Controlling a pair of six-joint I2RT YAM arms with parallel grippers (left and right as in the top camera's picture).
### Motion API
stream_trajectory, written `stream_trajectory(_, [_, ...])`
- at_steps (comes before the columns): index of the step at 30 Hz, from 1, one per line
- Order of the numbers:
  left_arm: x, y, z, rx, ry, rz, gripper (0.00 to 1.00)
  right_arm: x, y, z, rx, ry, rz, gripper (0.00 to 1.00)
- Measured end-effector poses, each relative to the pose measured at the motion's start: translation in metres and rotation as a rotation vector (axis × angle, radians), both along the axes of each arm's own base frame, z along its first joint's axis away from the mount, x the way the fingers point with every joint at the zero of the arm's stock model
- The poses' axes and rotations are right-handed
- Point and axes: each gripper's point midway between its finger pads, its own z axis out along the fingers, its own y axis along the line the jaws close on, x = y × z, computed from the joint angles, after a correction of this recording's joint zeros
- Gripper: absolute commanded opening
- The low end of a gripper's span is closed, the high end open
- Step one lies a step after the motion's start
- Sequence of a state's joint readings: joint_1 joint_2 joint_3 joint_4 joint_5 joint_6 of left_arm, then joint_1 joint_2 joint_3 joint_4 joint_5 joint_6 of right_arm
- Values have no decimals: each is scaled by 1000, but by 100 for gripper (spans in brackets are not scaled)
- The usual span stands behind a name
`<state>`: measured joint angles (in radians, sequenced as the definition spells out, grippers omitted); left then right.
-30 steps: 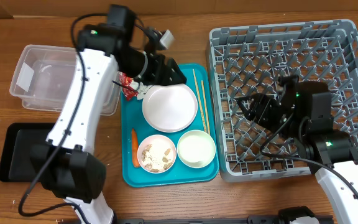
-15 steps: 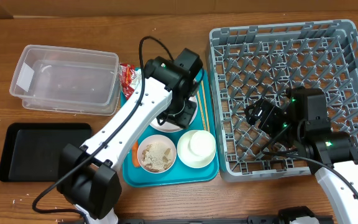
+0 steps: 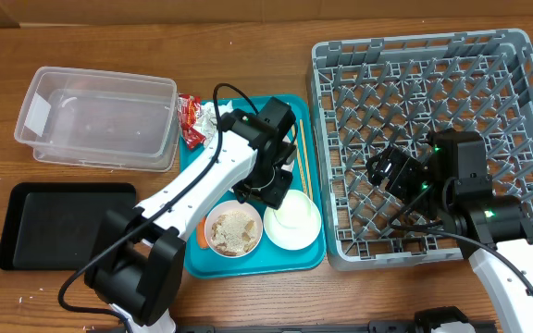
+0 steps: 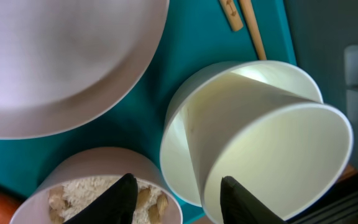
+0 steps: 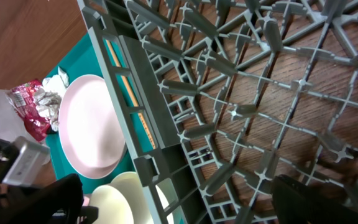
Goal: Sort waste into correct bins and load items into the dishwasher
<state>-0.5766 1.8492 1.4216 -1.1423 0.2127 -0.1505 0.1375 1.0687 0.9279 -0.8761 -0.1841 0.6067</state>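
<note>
1. Your left gripper [image 4: 178,200] hangs with its jaws partly open and closing, gripping nothing.
2. Just under one fingertip are the food scraps [image 4: 89,190] in their bowl. Under the other, the cup [image 4: 272,162] lies tilted inside a small white bowl [image 4: 178,140].
3. Beyond those sits the plate [image 4: 61,56], with the chopsticks [image 4: 248,25] beside it on the teal tray [image 4: 188,53].
4. Your right gripper [image 3: 384,172] is parted too and empty, with the dish rack [image 3: 415,74] directly beneath it.
5. Farthest from your left gripper, past the plate, are the red wrapper [image 3: 190,120] and the clear tub [image 3: 95,116].

The plate [image 4: 61,56] runs off the left wrist view's top and left edges.
</note>
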Motion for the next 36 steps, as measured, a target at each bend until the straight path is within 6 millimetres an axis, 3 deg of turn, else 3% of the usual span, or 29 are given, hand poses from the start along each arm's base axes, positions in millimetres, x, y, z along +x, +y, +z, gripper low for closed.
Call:
stream_trajectory(6, [-8,-2,-13,-12,19,-7,34,0,0,0,-1,-1,-1,100])
stream_trajectory(12, [1,-11,-13,-49,-22,-15,4,0,0,0,-1,0,-1,100])
stream_trajectory(20, [-12,-9,-9,-48,40,-16,4,-1,-1,-1,-2,5,-1,100])
stream_trajectory(23, [-8,-4,10,-47,60,5,4,-1,0,-1,-2,6,1,99])
stream_trajectory(25, [6,-3,30,-76,35,29,4,-2,1,-1,2,5,16,89])
stream_trajectory(28, [39,2,67,-181,-33,78,4,-4,14,6,33,-14,104,84])
stream_trajectory(32, [75,23,116,-424,-98,155,4,-3,46,53,144,-134,301,73])
stream_trajectory(36, [84,42,151,-689,-77,195,4,1,75,115,268,-333,472,72])
